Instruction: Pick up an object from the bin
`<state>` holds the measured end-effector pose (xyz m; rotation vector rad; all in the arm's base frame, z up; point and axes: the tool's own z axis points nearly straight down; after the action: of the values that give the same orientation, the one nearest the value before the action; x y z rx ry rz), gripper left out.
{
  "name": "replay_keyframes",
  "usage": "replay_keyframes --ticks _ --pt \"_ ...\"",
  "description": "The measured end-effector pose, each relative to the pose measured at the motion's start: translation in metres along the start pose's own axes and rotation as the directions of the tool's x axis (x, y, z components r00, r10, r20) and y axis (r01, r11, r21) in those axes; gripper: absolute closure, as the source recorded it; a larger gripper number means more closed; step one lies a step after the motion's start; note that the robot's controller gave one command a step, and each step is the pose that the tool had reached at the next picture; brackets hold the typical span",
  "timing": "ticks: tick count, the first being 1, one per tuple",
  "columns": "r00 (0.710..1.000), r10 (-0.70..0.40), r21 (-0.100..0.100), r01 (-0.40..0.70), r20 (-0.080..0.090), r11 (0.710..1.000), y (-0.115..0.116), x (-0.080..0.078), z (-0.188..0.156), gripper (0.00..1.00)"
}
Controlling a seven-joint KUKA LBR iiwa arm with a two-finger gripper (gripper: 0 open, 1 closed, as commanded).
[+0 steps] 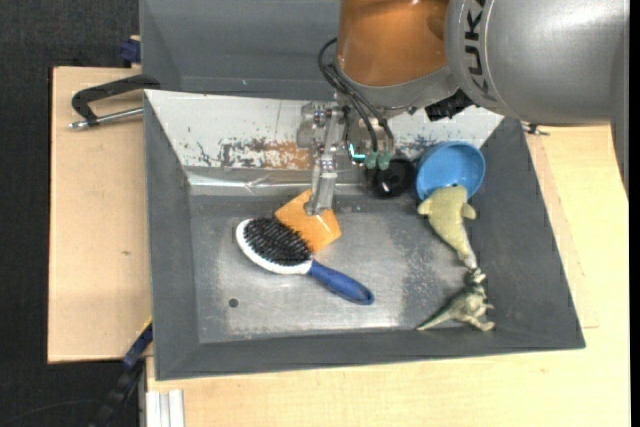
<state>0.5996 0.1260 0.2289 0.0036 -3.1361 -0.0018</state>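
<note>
Now pincer [321,205] down on orange block [312,227], mid-bin: flat, squarish, long side slanting lower-right, touching white blue-handled hairbrush [275,245]. Pincer gap: cannot tell.

The silver arm housing [560,15] bears black lettering, apparently "KUKA", its first letter partly hidden.

Hairbrush [288,253] lies mid-frame in the bin [168,235], block [312,225] touching its upper edge; at right, cup [451,169] above toy shark [450,220] above toy dinosaur [463,309].
</note>
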Motion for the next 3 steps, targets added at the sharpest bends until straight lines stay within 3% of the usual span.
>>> replay_keyframes --ticks 1,2,3 --pt "0.994 0.106 -0.001 -0.106 0.000 0.994 0.017 0.020 0.152 0.00" --pt "0.994 0.108 -0.005 -0.107 0.015 0.994 0.017 0.017 0.148 1.00" --pt "0.993 0.117 -0.005 -0.117 0.018 0.993 0.013 0.010 0.036 1.00"
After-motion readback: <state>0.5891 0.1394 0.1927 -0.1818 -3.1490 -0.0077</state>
